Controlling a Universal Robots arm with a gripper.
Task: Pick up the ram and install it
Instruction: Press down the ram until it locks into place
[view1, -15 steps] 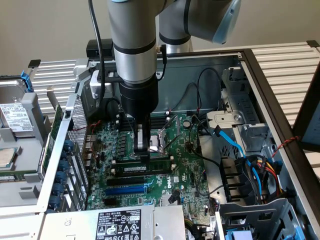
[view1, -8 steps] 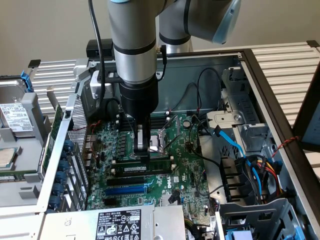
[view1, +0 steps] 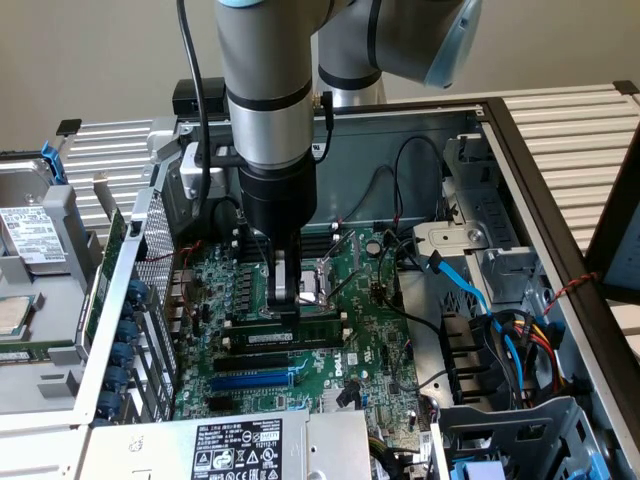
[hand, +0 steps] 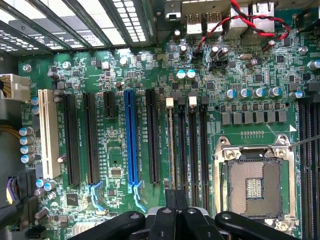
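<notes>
The gripper stands straight down over the motherboard inside the open computer case, its fingers drawn together, tips right at the ram; the ram lies along a memory slot just beside the empty CPU socket, its green edge and white label facing up in the exterior view; in the wrist view the same stick shows edge-on as a thin strip running up from between the black fingers; whether the fingers pinch its top edge or only press on it I cannot tell

Judged from this, the pick-up is over and the work is at the seating stage (the stick looks level in the slot, though whether the end latches have closed is too small to see); what this stage calls for is a straight downward push, even along the stick, with no sideways lean that could bend it or strain the slot; the neighbouring black slots stand empty
</notes>
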